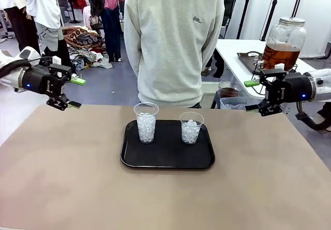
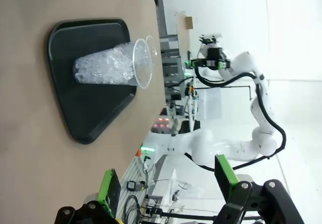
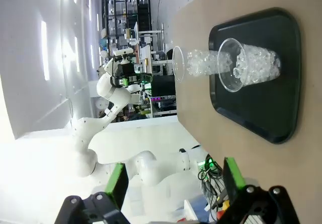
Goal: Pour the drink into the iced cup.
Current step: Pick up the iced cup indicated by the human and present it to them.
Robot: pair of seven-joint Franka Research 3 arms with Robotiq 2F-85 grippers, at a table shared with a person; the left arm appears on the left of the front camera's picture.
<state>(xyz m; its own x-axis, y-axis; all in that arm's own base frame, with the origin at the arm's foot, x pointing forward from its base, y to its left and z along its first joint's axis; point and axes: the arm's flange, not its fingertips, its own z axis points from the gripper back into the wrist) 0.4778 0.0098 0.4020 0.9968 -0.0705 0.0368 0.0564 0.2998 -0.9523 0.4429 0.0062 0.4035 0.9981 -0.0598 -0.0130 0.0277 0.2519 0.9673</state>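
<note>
Two clear plastic iced cups, one on the left (image 1: 146,122) and one on the right (image 1: 191,128), stand upright on a black tray (image 1: 168,160) at mid-table, both full of ice cubes. An amber-brown, tea-like drink (image 1: 281,56) sits in a large glass jar on the white side table at the back right. My left gripper (image 1: 76,92) hovers open above the table's far left corner. My right gripper (image 1: 252,95) hovers open at the far right. Neither holds anything. In the wrist views the left gripper (image 2: 168,183) and the right gripper (image 3: 173,181) each face the iced cups (image 2: 113,65) (image 3: 251,65) from a distance.
A person in a pale sweatshirt (image 1: 173,39) stands at the far edge, behind the tray, hands out of sight. The brown tabletop (image 1: 62,178) is bare around the tray. A clear tub (image 1: 232,103) and a dark bowl (image 1: 228,91) sit beyond the far right edge.
</note>
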